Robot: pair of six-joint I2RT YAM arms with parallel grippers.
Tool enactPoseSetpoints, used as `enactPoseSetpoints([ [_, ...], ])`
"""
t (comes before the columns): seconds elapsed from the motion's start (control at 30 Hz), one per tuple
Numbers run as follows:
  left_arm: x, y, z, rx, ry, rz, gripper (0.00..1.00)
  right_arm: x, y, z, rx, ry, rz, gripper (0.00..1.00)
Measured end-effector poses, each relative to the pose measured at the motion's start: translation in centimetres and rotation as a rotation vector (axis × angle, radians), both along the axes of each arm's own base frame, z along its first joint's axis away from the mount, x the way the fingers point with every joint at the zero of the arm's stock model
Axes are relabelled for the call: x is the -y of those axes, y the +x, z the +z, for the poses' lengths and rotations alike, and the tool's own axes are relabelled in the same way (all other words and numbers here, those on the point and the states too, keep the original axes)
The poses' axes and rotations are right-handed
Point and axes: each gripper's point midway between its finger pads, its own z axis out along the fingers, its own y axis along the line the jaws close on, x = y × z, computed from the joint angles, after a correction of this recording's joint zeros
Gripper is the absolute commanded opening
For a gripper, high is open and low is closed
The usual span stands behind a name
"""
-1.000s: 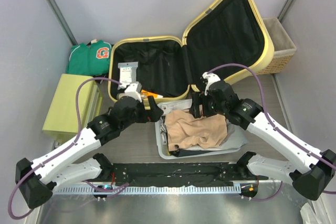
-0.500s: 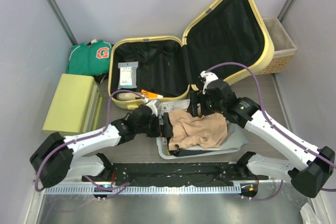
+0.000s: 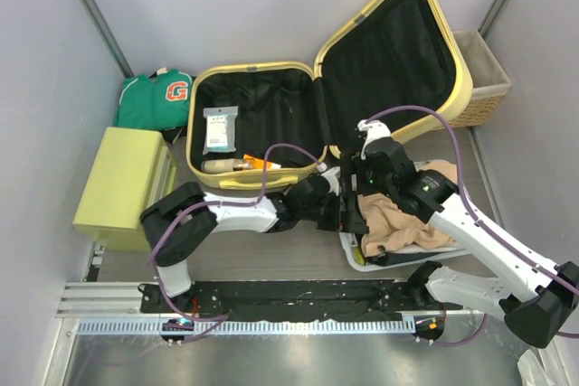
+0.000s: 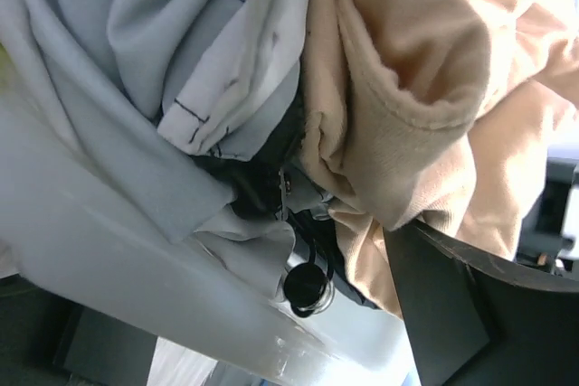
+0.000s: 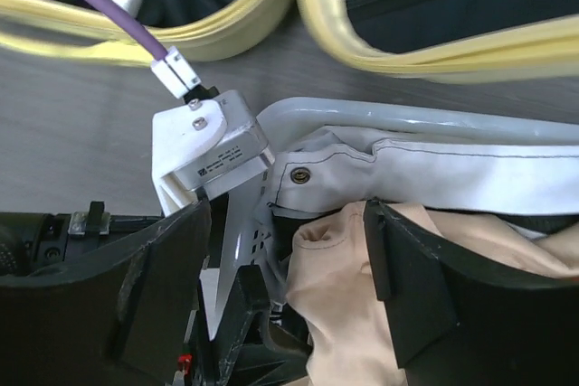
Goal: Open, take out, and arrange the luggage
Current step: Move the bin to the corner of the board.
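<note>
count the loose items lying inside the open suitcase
3. A pale packet at the left inside the luggage, a beige bottle-like item along its near wall, and an orange tube right beside that. More could be hidden against the black lining.

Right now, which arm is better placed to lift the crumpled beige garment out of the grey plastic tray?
Probably the right. The right gripper hangs open above the crumpled beige garment, a finger on either side. The left gripper sits low at the rim of the grey plastic tray, facing grey fabric.
</note>
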Motion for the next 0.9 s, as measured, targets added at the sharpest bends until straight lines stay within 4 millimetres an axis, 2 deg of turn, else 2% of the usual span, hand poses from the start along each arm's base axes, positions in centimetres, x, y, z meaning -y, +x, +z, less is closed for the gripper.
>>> enactPoseSetpoints([
  [0.1, 2.2, 0.6, 0.2, 0.004, -0.024, -0.018, 0.98, 2.1, 0.4, 0.3, 0.032, -0.057, -0.071, 0.81],
  [0.2, 3.4, 1.2, 0.7, 0.02, -0.045, -0.019, 0.99, 3.3, 0.7, 0.8, 0.064, -0.079, -0.113, 0.82],
  [0.3, 3.5, 1.6, 1.4, 0.054, -0.053, -0.018, 1.0, 3.5, 0.5, 1.6, 0.092, -0.064, -0.121, 0.83],
  [0.4, 2.6, 1.5, 2.2, 0.101, -0.054, -0.003, 1.0, 3.1, 0.2, 2.6, 0.116, -0.023, -0.106, 0.83],
  [0.5, 0.5, 0.9, 4.1, 0.161, -0.062, 0.016, 1.0, 2.5, 0.0, 3.7, 0.145, 0.023, -0.09, 0.83],
  [0.63, -3.7, 0.9, 7.0, 0.282, -0.043, 0.075, 1.0, 2.1, 0.1, 5.0, 0.171, 0.064, -0.089, 0.83],
  [0.8, -9.7, 1.5, 12.7, 0.468, -0.048, 0.174, 1.0, 1.6, 0.0, 6.3, 0.183, 0.095, -0.069, 0.83],
  [0.9, -12.9, 3.1, 16.4, 0.564, -0.016, 0.234, 1.0, 0.8, 0.2, 7.3, 0.185, 0.114, -0.043, 0.83],
])
